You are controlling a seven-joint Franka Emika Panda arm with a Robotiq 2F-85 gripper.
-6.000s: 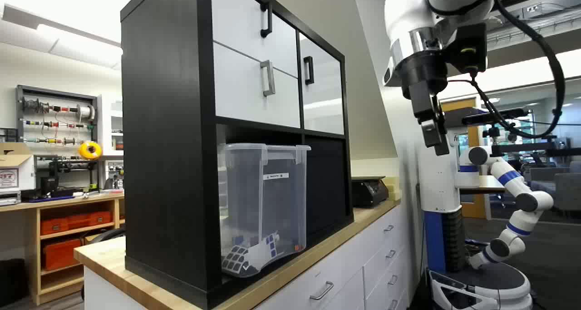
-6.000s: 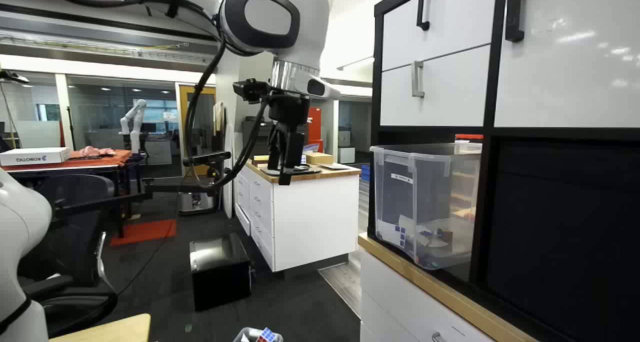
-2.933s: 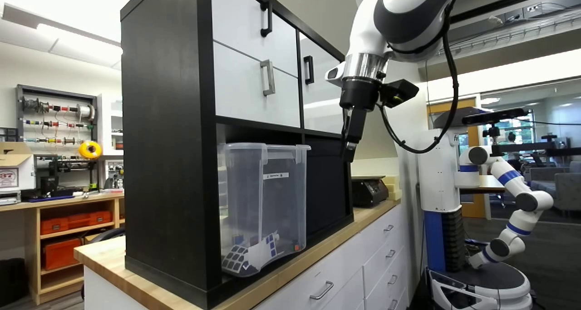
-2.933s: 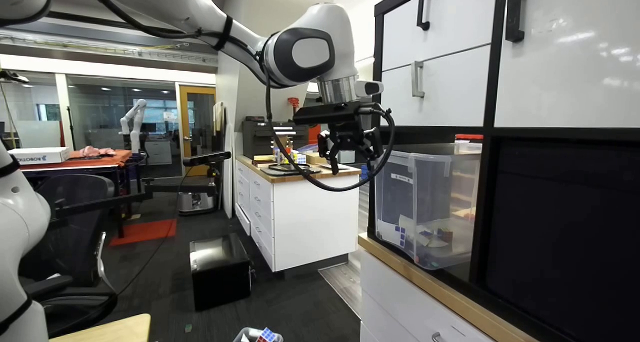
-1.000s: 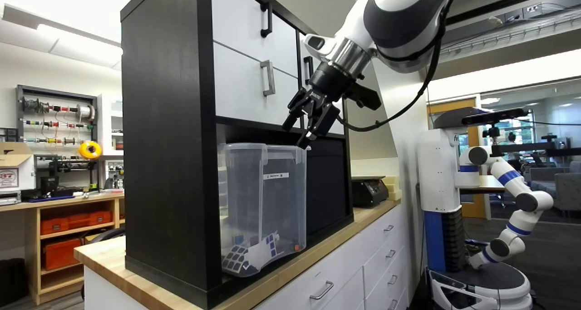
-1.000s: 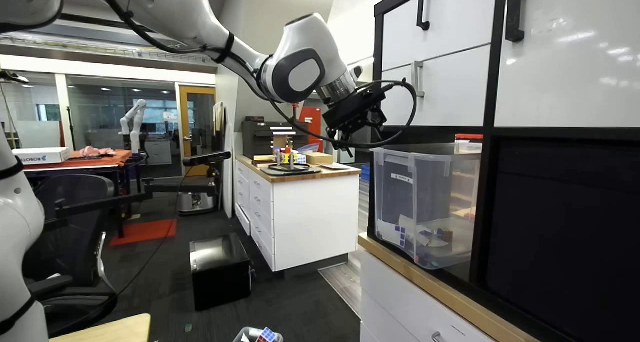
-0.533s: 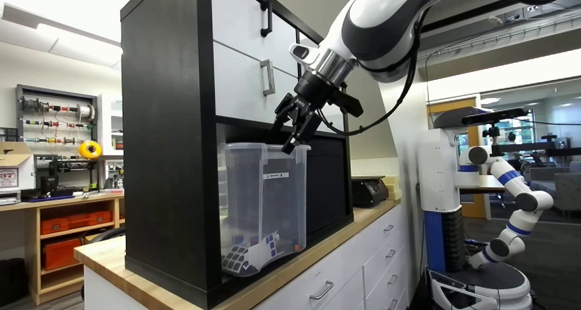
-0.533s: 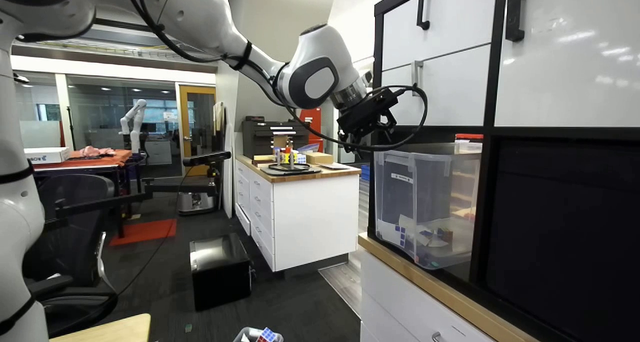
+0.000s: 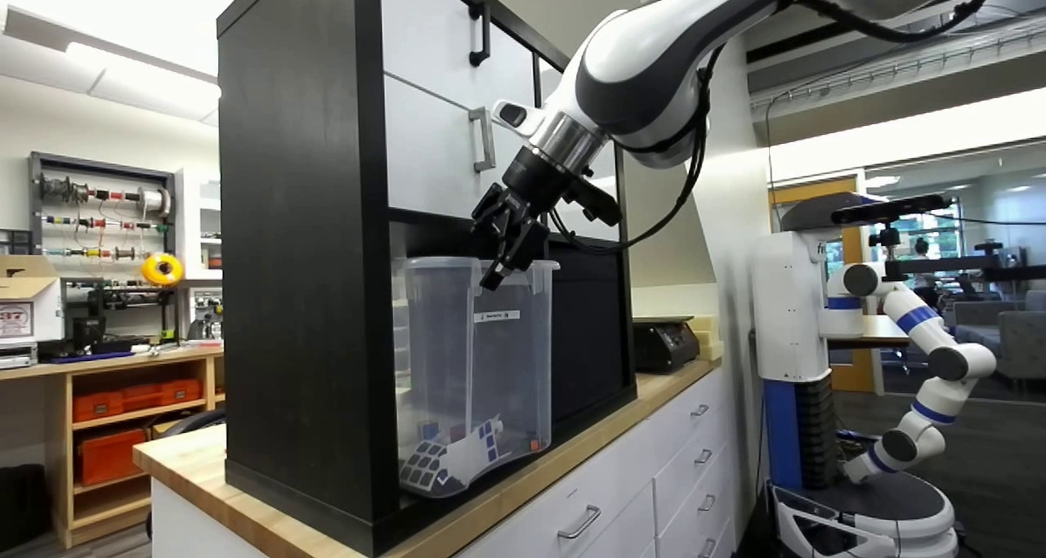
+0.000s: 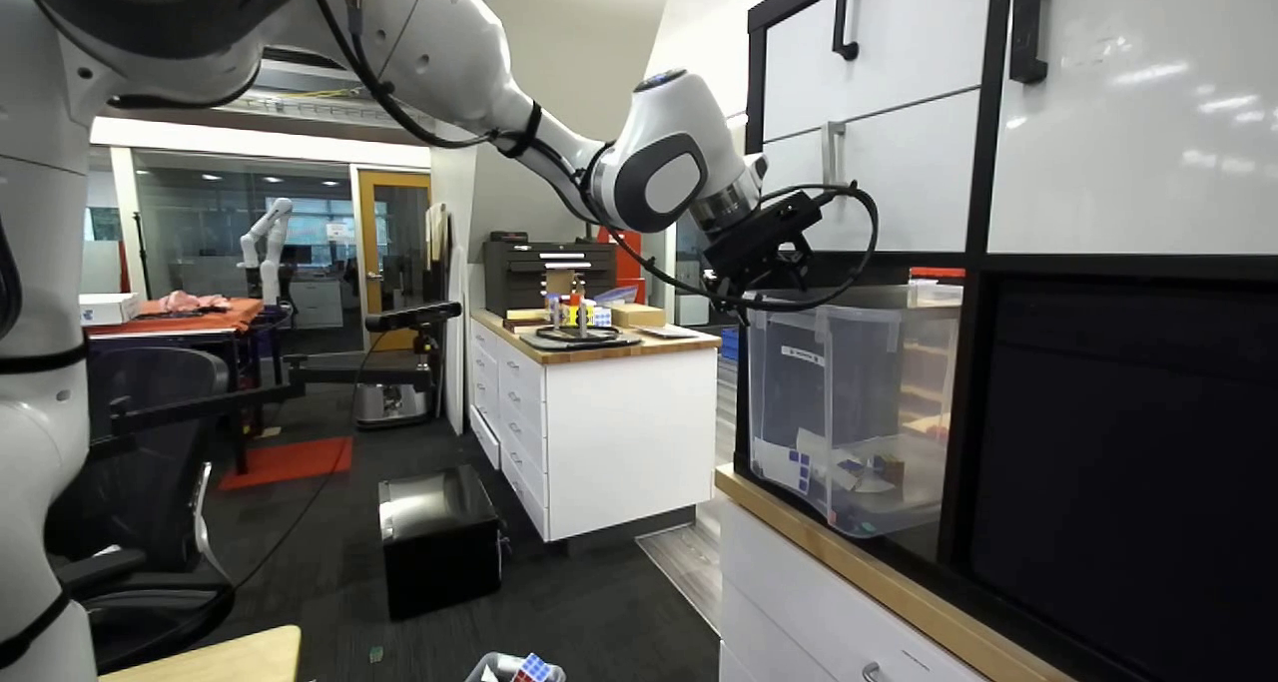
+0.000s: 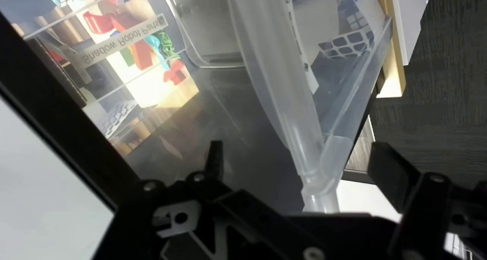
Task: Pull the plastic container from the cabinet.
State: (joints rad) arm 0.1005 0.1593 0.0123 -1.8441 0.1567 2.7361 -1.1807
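Note:
The plastic container (image 9: 511, 386) stands upright in the lower compartment of the black cabinet (image 9: 294, 256). It also shows in an exterior view (image 10: 864, 362), with white and dark items at its bottom. My gripper (image 9: 489, 247) is open, tilted downward, at the container's top front rim and just below the white drawer fronts. In the wrist view my gripper (image 11: 300, 153) has its fingers wide apart. The container's rim corner (image 11: 319, 180) lies between them, one finger over the inside and one outside. Whether a finger touches the rim, I cannot tell. In an exterior view the fingertips are partly hidden.
A silver handle (image 9: 484, 140) sticks out of the drawer front above my gripper. The cabinet stands on a wood-topped white counter (image 9: 572, 493). A black device (image 9: 666, 345) stands beside the cabinet. A labelled clear bin (image 11: 129, 39) shows beyond the container.
Over the frames my gripper has tilted and moved sideways towards the container, reaching its rim. The container and cabinet have not moved.

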